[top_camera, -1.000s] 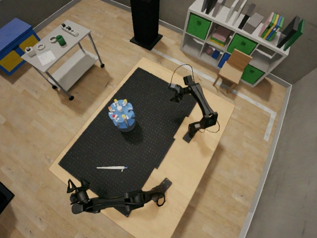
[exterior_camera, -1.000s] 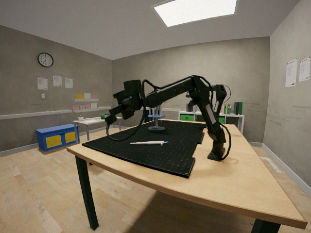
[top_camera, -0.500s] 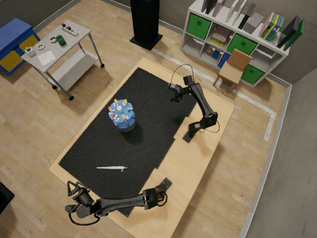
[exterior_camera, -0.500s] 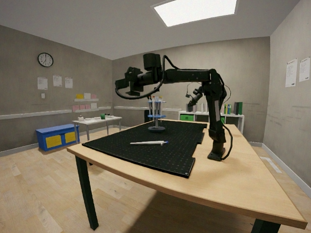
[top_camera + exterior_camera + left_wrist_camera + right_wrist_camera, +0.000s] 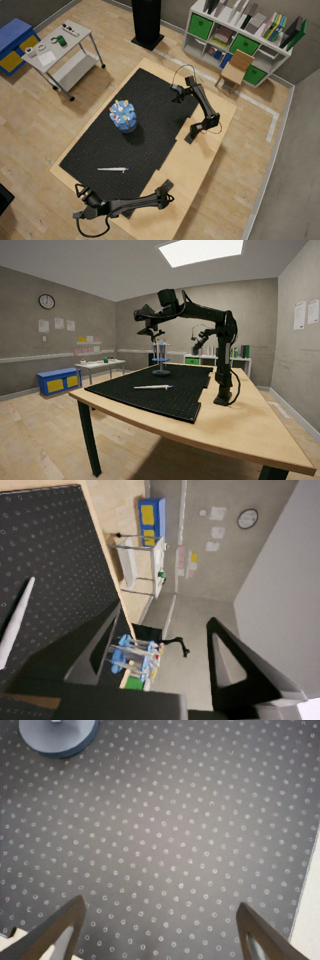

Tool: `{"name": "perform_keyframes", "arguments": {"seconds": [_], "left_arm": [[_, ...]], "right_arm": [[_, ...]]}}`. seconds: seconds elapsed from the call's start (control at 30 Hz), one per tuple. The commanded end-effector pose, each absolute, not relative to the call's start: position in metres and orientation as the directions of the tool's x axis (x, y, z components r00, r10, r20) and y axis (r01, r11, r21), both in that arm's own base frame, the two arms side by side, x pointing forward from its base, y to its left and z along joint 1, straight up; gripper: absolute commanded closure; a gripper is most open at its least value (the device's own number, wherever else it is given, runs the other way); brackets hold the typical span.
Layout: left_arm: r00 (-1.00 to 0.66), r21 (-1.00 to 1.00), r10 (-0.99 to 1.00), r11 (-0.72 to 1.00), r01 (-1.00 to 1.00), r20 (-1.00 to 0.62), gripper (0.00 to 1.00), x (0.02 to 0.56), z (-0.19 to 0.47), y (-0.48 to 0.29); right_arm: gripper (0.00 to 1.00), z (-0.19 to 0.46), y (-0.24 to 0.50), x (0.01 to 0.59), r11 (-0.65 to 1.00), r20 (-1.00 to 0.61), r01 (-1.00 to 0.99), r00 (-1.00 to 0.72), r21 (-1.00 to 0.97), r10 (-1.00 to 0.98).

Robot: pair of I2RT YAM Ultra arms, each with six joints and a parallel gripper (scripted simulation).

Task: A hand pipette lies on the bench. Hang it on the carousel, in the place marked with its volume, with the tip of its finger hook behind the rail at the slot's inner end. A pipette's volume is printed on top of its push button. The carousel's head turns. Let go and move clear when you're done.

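The white pipette [image 5: 112, 169] [image 5: 152, 387] [image 5: 19, 617] lies flat on the black mat, its blue push button [image 5: 128, 168] [image 5: 171, 386] towards the arms' base side. The printed volume is not readable. The carousel [image 5: 122, 109] [image 5: 161, 359] [image 5: 119, 661] stands upright with a blue head; several pipettes with yellow, orange and red buttons hang on it. Its place marks are not readable. My left gripper [image 5: 167, 612] is open and empty, high to the left of the pipette, pointing roughly level. My right gripper [image 5: 160, 904] [image 5: 176, 99] is open and empty above the mat, away from the carousel.
The perforated black mat [image 5: 152, 124] [image 5: 180, 400] [image 5: 165, 825] covers much of the wooden table [image 5: 191, 167] [image 5: 232, 433]. The carousel's round base [image 5: 60, 735] [image 5: 161, 373] stands near the mat's middle. A trolley, shelves and a chair stand off the table.
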State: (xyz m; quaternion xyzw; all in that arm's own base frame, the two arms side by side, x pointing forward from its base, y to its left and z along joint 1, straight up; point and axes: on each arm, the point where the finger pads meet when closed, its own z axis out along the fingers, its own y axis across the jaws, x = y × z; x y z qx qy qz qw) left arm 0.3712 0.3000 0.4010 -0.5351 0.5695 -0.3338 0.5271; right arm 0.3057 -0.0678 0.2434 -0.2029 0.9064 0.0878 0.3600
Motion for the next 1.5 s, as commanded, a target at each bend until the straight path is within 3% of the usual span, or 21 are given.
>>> {"name": "perform_keyframes", "arguments": {"seconds": [0.0,0.17,0.37,0.83,1.47], "left_arm": [[0.129,-0.868,-0.929,0.267,-0.418,-0.348,0.00,0.348,0.392,0.293],[0.114,-0.846,-0.928,0.267,-0.461,-0.355,0.00,0.352,0.378,0.297],[0.073,-0.717,-0.851,0.388,-0.579,-0.520,0.00,0.307,0.395,0.269],[-0.099,-0.447,-0.740,0.501,-0.741,-0.666,0.00,0.235,0.390,0.228],[-0.367,-0.103,-0.643,0.572,-0.814,-0.672,0.00,0.141,0.367,0.174]], "right_arm": [[0.00,0.253,-0.070,0.309,0.901,-0.712,-0.435,-0.630,-0.008,-0.311],[0.00,0.253,-0.070,0.309,0.901,-0.712,-0.435,-0.630,-0.008,-0.311],[0.00,0.253,-0.070,0.309,0.901,-0.712,-0.435,-0.630,-0.008,-0.311],[0.00,0.253,-0.070,0.309,0.901,-0.712,-0.435,-0.630,-0.008,-0.311],[0.00,0.253,-0.070,0.309,0.901,-0.712,-0.435,-0.630,-0.008,-0.311]]}}
